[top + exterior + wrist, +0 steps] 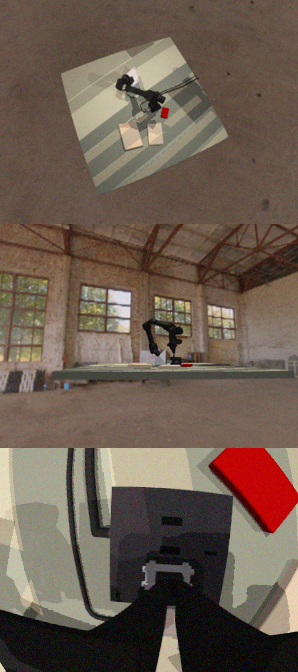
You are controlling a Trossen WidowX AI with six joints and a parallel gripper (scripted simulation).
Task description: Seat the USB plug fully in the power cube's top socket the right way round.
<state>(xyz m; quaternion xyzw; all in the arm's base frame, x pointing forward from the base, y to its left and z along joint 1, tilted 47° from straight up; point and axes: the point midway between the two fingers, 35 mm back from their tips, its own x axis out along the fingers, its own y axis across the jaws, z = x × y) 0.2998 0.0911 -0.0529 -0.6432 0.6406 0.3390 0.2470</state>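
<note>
The dark power cube (133, 531) (176, 360) fills the middle of the wrist view, and two empty slots show on its top. My gripper (171, 589) (153, 107) (174, 354) is straight above it, shut on the USB plug (166, 572). The plug's metal shell shows just ahead of the fingertips, over the near part of the cube's top. I cannot tell whether its tip sits in a slot. The cube's black cable (71, 498) runs off along its left side. In the top view the arm hides the cube.
A red block (256, 478) (164, 112) (187, 365) lies close beside the cube. Two beige boards (130, 135) (155, 134) lie flat in front of the arm. A white wedge (133, 75) stands by the arm's base. Cables (182, 83) run to the table's (101, 171) edge.
</note>
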